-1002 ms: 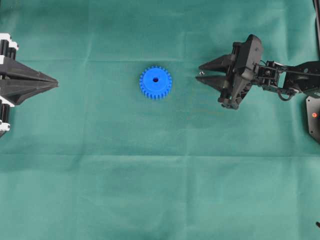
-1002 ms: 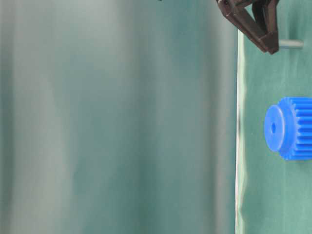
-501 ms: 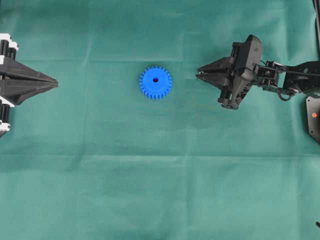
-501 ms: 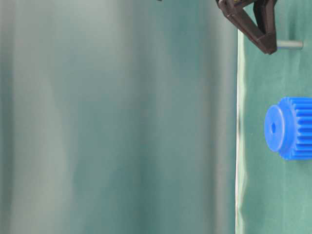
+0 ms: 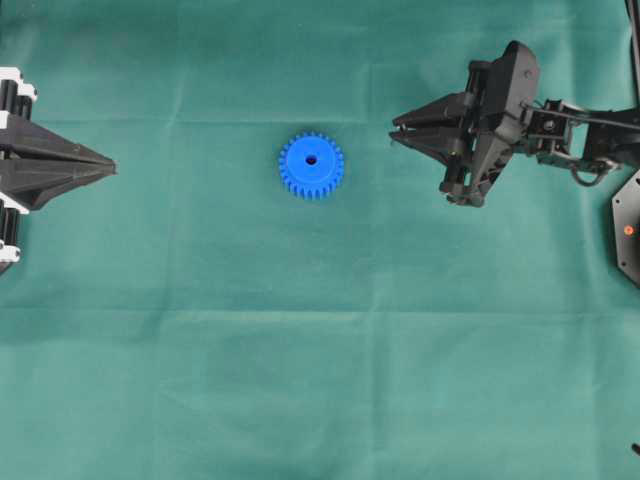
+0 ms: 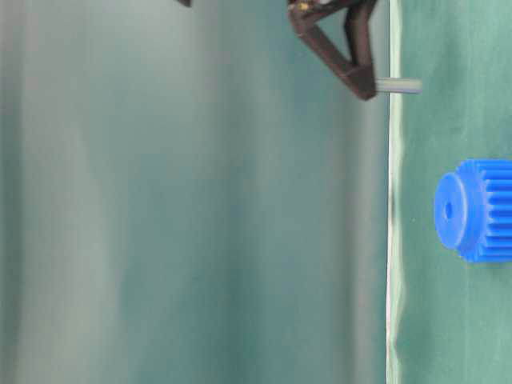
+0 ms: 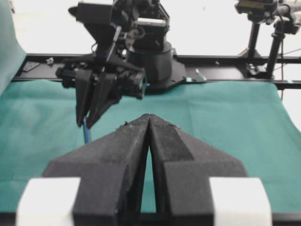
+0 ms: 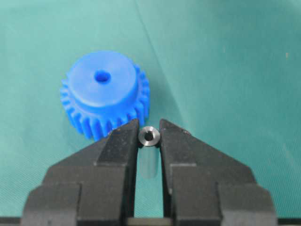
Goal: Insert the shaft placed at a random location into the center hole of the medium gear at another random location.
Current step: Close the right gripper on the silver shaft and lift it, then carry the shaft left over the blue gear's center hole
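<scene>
We hold the shaft point(image 8: 149, 136) pinched between the tips of our right pincer point(image 8: 149, 137), clear of the green cloth point(image 5: 320, 350) that covers the desk. In the table-level view the silvery pin point(image 6: 398, 85) juts from the pincer tips toward the cloth without touching it, so the pin hangs roughly upright, its free end pointing down. The right wrist view looks along it: we see its ring-shaped upper end between the two black fingers point(image 8: 117, 146), which are closed narrowly on it.

The medium gear point(image 5: 311, 165) lies flat on the cloth near the middle of the desk, hub up, well apart from the shaft and to the left of the right pincer point(image 5: 394, 133) in the overhead view. Its center hole point(image 5: 311, 159) is open and unobstructed.

Our left pincer point(image 5: 112, 166) rests at the far left edge, tips together and holding nothing, pointing toward the gear.

We judge the pick-up done and the carry to be the step in hand. Next we need to move the shaft left until it stands directly over the center hole, keep it vertical, then lower it straight in; a small tilt or offset would land it on the hub face instead.
</scene>
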